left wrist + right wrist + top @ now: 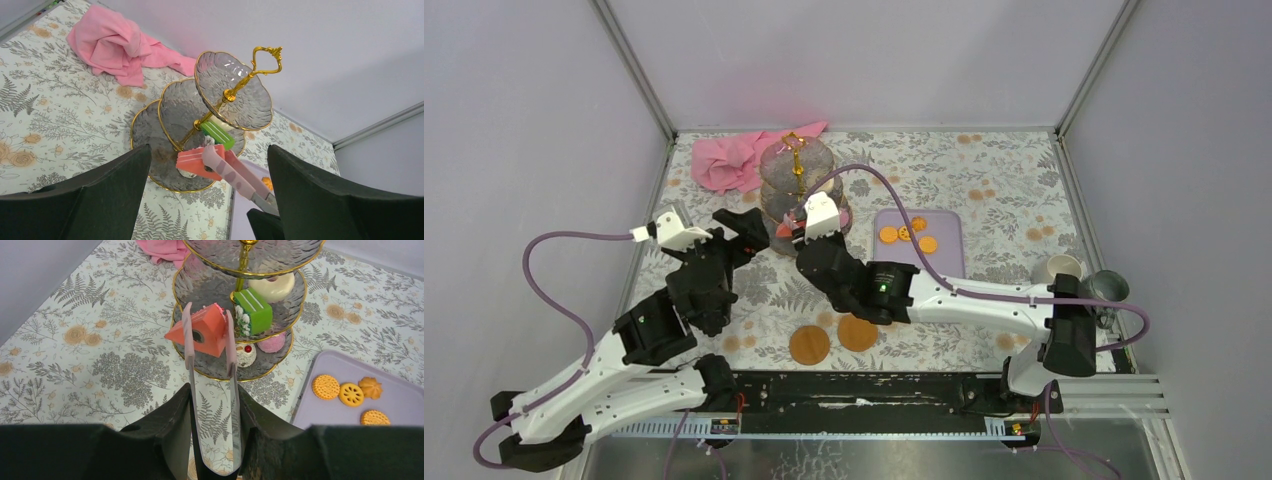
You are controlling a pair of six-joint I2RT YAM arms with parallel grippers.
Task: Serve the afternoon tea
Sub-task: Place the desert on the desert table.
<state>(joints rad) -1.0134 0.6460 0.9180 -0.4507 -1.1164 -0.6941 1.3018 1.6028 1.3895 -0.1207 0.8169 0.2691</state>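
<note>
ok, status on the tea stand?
Left claw open, empty, beside stand. Right claw shut on tongs; tongs pinching coral cake slice at stand's lower tiers. No obstruction seen.

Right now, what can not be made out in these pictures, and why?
Top external: bottom tier of the stand, behind the upper tiers and the right gripper holding the pink tongs.
Right wrist: the stand's top tier, cut by the upper edge; lilac tray, by the right edge.
Top external: inside of the cream mug and grey-green mug, too small.
</note>
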